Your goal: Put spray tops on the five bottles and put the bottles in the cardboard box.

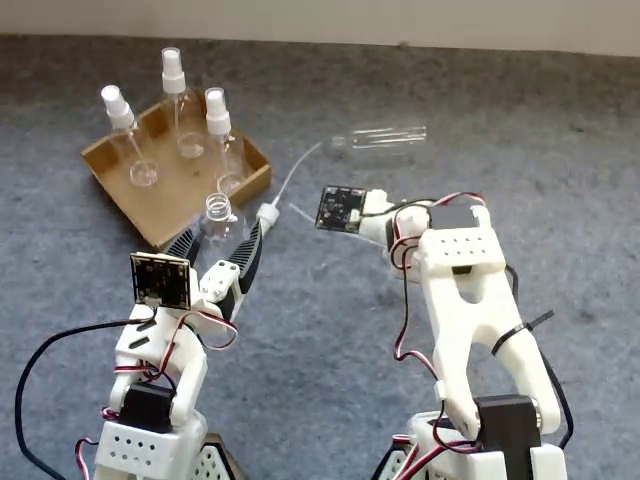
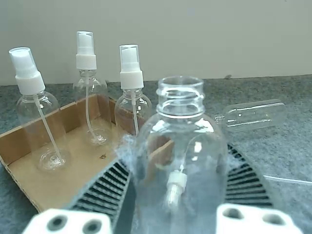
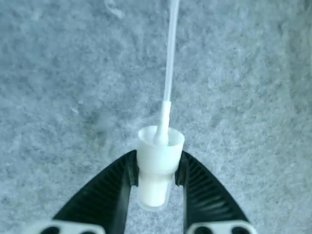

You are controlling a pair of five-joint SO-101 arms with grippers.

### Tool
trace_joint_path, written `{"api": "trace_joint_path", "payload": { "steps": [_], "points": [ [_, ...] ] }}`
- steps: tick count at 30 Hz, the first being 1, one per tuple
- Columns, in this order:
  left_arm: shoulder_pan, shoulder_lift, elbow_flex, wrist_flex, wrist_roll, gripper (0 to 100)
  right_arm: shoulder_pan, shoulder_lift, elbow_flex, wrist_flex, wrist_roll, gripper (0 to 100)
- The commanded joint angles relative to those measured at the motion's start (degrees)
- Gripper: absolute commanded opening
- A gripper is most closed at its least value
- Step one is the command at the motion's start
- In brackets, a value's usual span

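Between the closed-in fingers of the left gripper, just in front of the cardboard box, an open-necked bottle was held upright above the grey carpet, gripped around its belly. It looked like thin clear plastic, so it was probably very light, smooth enough to slip and easy to dent. The best hold was a gentle one low on the round body, leaving the threaded neck free. The right gripper was clamped on a spray top by its white collar, with the dip tube pointing away from the wrist. That tube looked thin and bendy and would likely flex or snag on the rim, so the stiff collar was the right place to hold it, with the tube fed in first. Another spray top appeared to lie just beside the left gripper. The bottles were clear and round-shouldered with short necks, and the tops were white with long pale tubes. Three capped bottles stood in the box. One uncapped bottle lay on its side, well apart from the box.
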State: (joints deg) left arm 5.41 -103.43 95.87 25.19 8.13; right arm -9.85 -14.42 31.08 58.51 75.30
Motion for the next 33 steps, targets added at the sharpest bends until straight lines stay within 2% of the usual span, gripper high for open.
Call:
{"api": "trace_joint_path", "payload": {
  "steps": [1,6,13,21,33],
  "points": [
    [-0.31,-0.48,1.27,-0.26,-0.44,9,-1.63,-2.59,-0.4,-1.19,3.52,6.0],
    [-0.31,-0.48,1.27,-0.09,-0.44,9,-5.32,-2.51,-0.31,-1.19,4.75,6.0],
    [-0.4,-0.48,1.27,0.0,-0.44,9,-7.25,-2.42,0.22,-1.01,1.49,6.1],
    [-0.4,-0.48,1.27,0.0,-0.44,9,-7.16,-2.51,4.35,-1.19,1.85,21.8],
    [-0.4,-0.48,1.27,-0.18,-0.44,9,-6.81,-3.12,3.82,-0.66,1.49,22.1]
  ]
}}
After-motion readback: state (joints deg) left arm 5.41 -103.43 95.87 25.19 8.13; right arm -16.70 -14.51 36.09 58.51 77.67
